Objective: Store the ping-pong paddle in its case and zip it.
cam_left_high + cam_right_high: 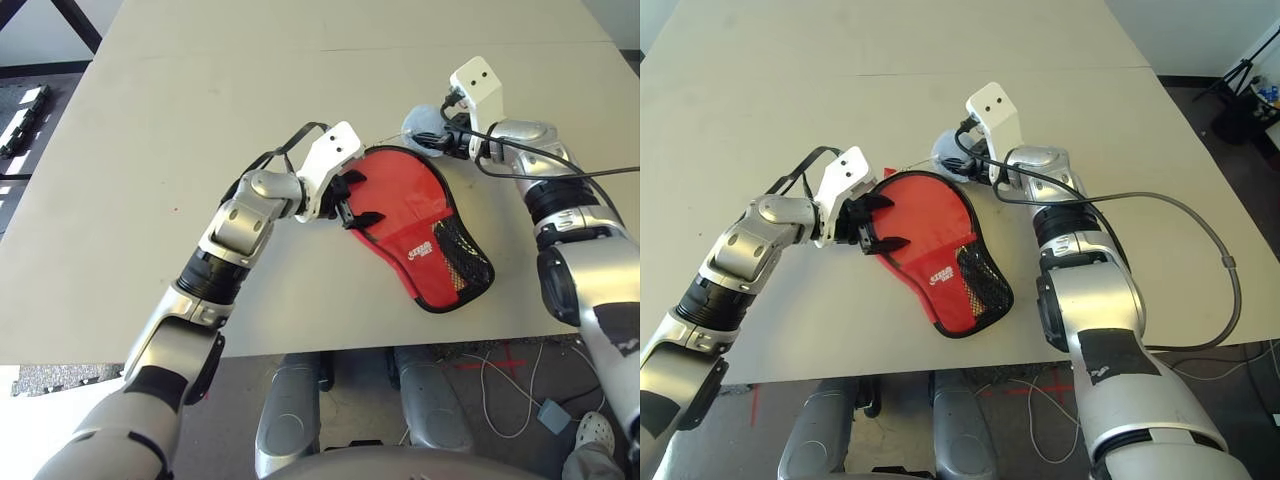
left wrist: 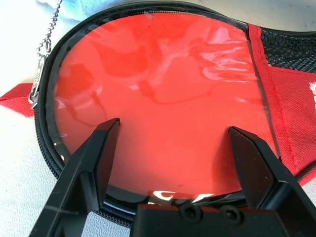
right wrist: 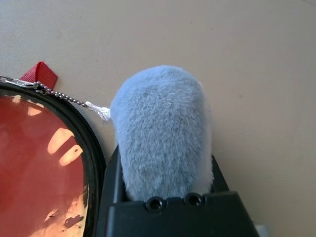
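Observation:
The red case [image 1: 410,220] lies flat on the table, its round head toward the far side and its black mesh pocket [image 1: 462,258] toward me. The paddle is hidden. My left gripper [image 1: 362,198] hovers open over the head's left rim, its fingers [image 2: 94,163] spread across the glossy red face [image 2: 163,89]. A fluffy grey-blue pom-pom [image 3: 160,128] hangs by a bead chain [image 3: 59,95] from the zipper pull beside a red tab [image 3: 40,74]. My right gripper [image 1: 432,135] is shut on this pom-pom just beyond the case's far edge.
The pale table [image 1: 200,120] stretches wide to the left and beyond the case. Its front edge [image 1: 350,350] runs just below the case's handle end. A black cable [image 1: 1160,200] loops from my right forearm out over the right side.

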Robot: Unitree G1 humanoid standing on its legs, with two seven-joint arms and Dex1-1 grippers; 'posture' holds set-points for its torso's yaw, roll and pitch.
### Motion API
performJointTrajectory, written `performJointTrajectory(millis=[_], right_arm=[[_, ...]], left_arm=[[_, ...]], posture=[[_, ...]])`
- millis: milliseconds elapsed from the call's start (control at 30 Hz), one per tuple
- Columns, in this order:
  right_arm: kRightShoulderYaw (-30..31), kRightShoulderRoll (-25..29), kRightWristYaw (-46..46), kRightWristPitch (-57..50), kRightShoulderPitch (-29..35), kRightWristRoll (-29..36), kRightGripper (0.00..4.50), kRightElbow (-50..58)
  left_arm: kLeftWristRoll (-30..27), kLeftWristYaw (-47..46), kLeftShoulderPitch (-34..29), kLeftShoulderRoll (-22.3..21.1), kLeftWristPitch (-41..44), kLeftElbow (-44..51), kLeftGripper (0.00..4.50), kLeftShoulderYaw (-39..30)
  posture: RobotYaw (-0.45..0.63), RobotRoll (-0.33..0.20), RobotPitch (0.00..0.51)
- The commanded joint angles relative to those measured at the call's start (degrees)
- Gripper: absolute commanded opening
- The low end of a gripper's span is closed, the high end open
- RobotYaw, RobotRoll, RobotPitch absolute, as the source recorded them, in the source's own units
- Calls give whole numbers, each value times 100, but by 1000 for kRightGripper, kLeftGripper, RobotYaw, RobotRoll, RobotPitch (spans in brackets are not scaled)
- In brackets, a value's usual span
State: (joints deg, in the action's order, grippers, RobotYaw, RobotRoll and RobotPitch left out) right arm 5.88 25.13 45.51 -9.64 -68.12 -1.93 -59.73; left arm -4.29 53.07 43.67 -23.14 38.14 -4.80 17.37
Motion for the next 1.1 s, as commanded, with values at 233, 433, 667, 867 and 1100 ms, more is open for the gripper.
performJointTrajectory(millis=[233,433,667,867,1100], right_arm=[[-43,584,266,-91,86,-104,550,9],[160,1044,937,-103,165,-282,548,175],[359,1874,2331,-195,416,-327,547,745],[372,2676,3957,-443,1213,36,547,1936],[942,3920,4699,-873,2460,1565,546,3690]], left_arm=[[65,19,-141,23,234,-217,4500,320],[60,13,-131,52,227,-255,4500,343],[61,-25,-130,119,195,-324,4500,342],[69,-50,-101,182,141,-404,4500,325],[80,-40,-69,208,97,-477,4500,330]], posture=[[-10,0,310],[-12,0,312],[-27,0,312],[-36,0,312],[-45,0,314]])
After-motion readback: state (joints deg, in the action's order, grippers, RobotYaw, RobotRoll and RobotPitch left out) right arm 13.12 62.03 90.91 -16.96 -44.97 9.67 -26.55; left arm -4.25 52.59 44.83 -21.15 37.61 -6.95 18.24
